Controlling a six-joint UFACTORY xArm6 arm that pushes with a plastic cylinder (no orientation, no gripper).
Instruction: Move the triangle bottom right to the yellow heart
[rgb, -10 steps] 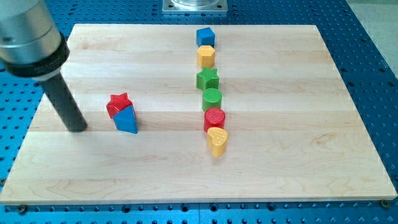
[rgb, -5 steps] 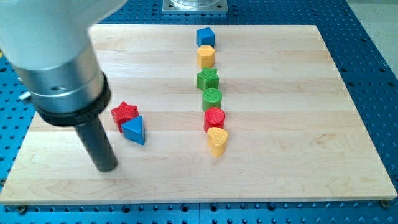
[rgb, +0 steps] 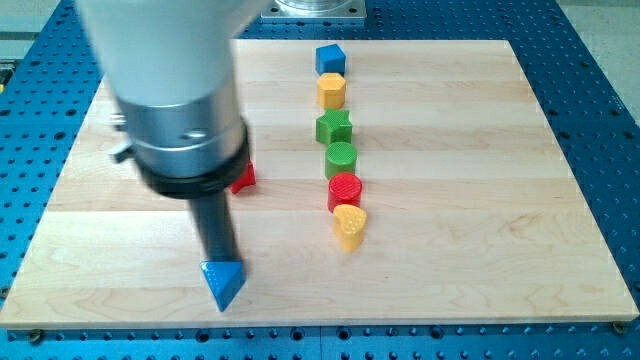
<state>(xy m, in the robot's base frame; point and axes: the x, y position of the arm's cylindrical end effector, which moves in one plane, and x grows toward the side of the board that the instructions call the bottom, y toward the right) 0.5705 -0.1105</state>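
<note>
A: One block sat nearest the view's bottom: the blue triangle (rgb: 222, 284), low on the wooden board (rgb: 480, 270), left of centre and near the board's bottom edge.

B: Tip?

A: My tip (rgb: 221, 262) was right at the triangle's top edge, apparently touching it. It was a plain rod, nothing to open or close, nothing gripped.

B: Target?

A: The yellow heart (rgb: 349, 226) stood to the view's right of the triangle and a bit higher, well apart from it.

B: Any containers?

A: The board was the only carrier; all blocks lay on it. Going up from the heart: red cylinder (rgb: 345, 190) touching the heart, then green cylinder (rgb: 341, 158), green star (rgb: 334, 127), yellow block (rgb: 332, 90) that looked hexagonal, and blue cube (rgb: 330, 58) at the top. Roughly one column, slightly slanted.

B: Hidden stuff?

A: The arm body (rgb: 175, 90) covered much of the board's left half. A red block (rgb: 243, 178) peeked out by its right edge; only a sliver showed, so I couldn't tell its shape. The arm's top was cut off by the frame. A grey metal plate (rgb: 313, 9) at the view's top was also cropped.
</note>
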